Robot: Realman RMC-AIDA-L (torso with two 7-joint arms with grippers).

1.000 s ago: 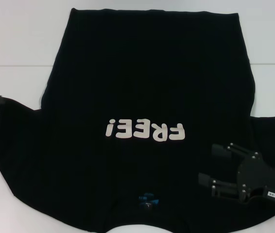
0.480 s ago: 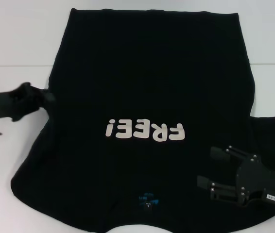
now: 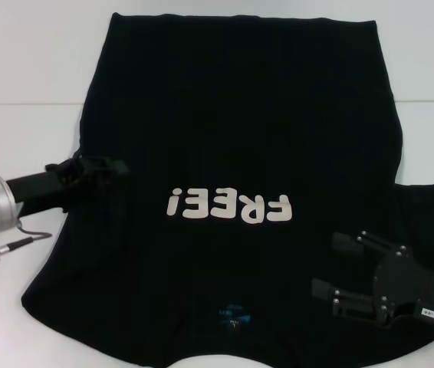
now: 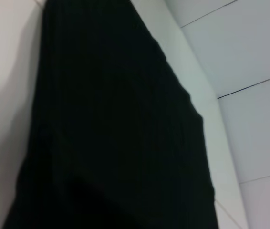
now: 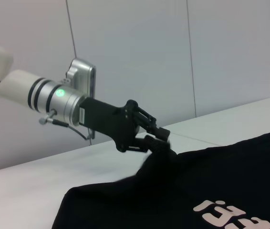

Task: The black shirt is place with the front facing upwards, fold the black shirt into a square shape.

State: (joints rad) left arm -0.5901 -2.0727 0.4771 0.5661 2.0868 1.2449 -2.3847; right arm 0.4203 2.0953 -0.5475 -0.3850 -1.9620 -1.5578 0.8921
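The black shirt point(image 3: 232, 115) lies front up on the white table point(image 3: 25, 61), with the white "FREE!" letters point(image 3: 228, 207) in the middle and a small blue neck label point(image 3: 232, 314) near the front edge. My left gripper point(image 3: 113, 167) is shut on the shirt's left sleeve and holds it lifted over the left side of the body. The right wrist view shows it pinching the raised cloth point(image 5: 163, 143). The left wrist view shows black cloth point(image 4: 116, 133) with white table and wall beside it. My right gripper point(image 3: 337, 264) is open and empty over the shirt's near right part.
The shirt's right sleeve point(image 3: 432, 207) lies spread out flat at the right. White table shows to the left point(image 3: 10, 307) and behind the shirt. A wall point(image 5: 173, 47) stands beyond the table.
My left gripper has moved right, from the table's left edge in over the shirt, pulling the left sleeve with it. The right gripper has hardly moved.
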